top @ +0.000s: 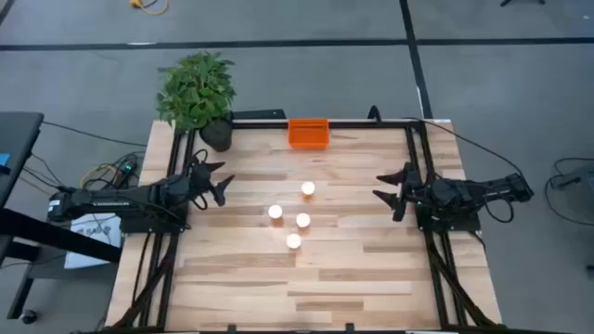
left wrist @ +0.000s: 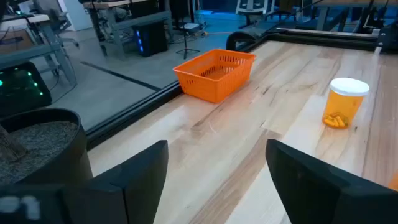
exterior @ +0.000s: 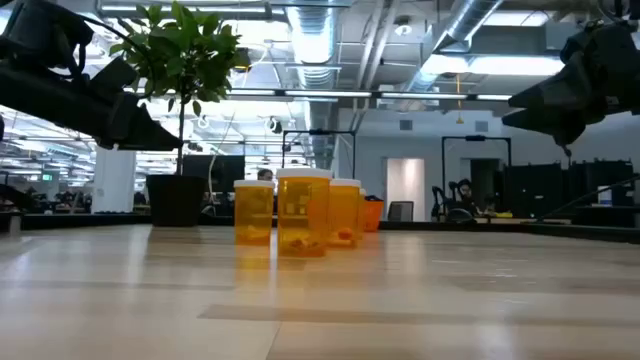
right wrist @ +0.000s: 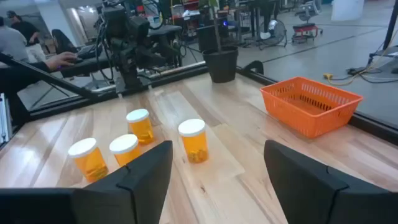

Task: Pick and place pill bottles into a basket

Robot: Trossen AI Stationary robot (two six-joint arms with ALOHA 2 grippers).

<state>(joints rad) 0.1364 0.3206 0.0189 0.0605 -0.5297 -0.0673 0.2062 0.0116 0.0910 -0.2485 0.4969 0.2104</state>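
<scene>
Apparently nothing has been picked up yet: the four small amber plastic pill bottles with round white caps (top: 293,219) stand upright in a loose cluster near the middle of the pale wooden table (top: 353,278), close to one another but apart, each with room around it for fingers to close from either side. The bright orange rectangular plastic basket (top: 308,133) sits empty at the table's far edge, well apart from the bottles, with its open top facing up to receive them. A leafy green plant in a dark pot (top: 197,93) stands at the far left corner, beside the basket's end of the table but clear of it. The left gripper (top: 220,183) hangs at the left side of the table, raised off the surface and pointed inward, its fingers spread wide around nothing. The right gripper (top: 390,188) mirrors it on the right side, likewise lifted and aimed at the bottles, fingers parted and empty. Both arms look poised at rest, so judging from this the first reach toward a bottle is the step in hand.
</scene>
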